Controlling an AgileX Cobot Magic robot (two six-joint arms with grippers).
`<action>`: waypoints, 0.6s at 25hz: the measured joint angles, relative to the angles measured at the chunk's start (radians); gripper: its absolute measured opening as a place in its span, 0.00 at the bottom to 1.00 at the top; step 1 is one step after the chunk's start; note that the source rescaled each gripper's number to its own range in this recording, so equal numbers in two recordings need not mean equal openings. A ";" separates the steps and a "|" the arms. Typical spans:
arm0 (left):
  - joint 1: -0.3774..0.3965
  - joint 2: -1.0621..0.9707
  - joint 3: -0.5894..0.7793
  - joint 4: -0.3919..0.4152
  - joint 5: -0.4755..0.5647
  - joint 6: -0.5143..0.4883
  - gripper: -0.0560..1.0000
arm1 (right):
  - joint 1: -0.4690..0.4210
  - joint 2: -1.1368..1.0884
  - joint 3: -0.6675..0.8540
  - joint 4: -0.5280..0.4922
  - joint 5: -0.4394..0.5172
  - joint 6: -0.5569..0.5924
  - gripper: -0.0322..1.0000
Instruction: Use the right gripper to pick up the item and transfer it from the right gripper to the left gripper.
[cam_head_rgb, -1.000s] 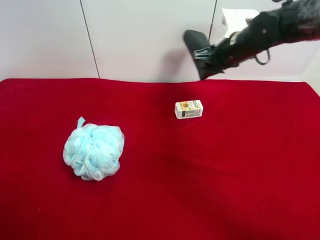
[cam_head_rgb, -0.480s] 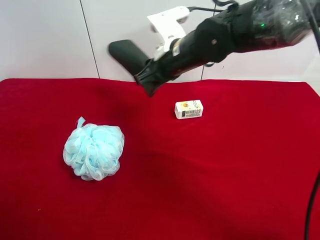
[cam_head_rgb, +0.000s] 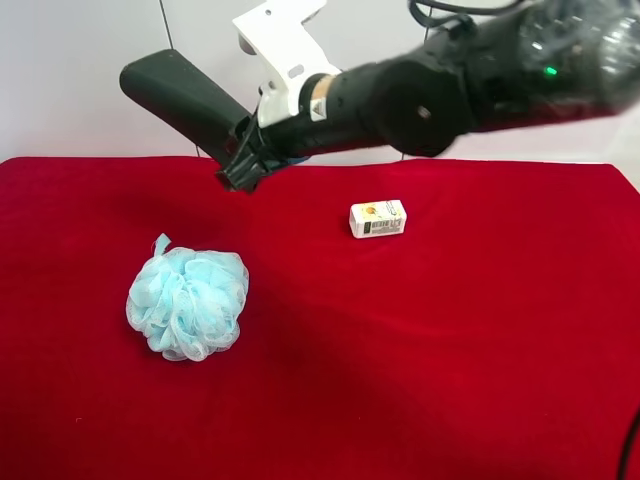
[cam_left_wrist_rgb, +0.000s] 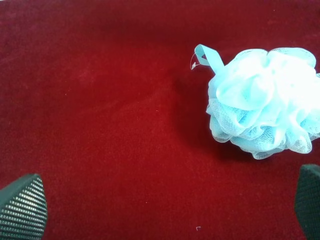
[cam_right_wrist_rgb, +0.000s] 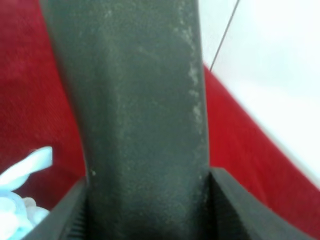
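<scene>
The right gripper (cam_head_rgb: 243, 168) has swung closer to the light-blue bath pouf (cam_head_rgb: 187, 303) and holds the dark grey case (cam_head_rgb: 183, 92) in the air beyond the pouf, jaws clamped on one end of it. I'd say this is the carry toward the handover, so next the case's free end must come between the fingers of the left gripper (cam_left_wrist_rgb: 165, 202), which gapes wide and empty well above the table. The left arm is outside the high view, so I can't tell how far apart the grippers are.

One case (cam_head_rgb: 185, 95), one pouf (cam_head_rgb: 187, 303), one box (cam_head_rgb: 377, 218)
</scene>
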 joint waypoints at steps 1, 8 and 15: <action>0.000 0.000 0.000 0.000 0.000 0.000 1.00 | 0.000 -0.014 0.036 0.000 -0.041 -0.008 0.08; 0.000 0.000 0.000 0.000 0.000 0.000 1.00 | 0.000 -0.099 0.295 -0.033 -0.394 -0.015 0.08; 0.000 0.000 0.000 0.000 0.000 0.000 1.00 | 0.000 -0.101 0.374 -0.043 -0.512 -0.028 0.07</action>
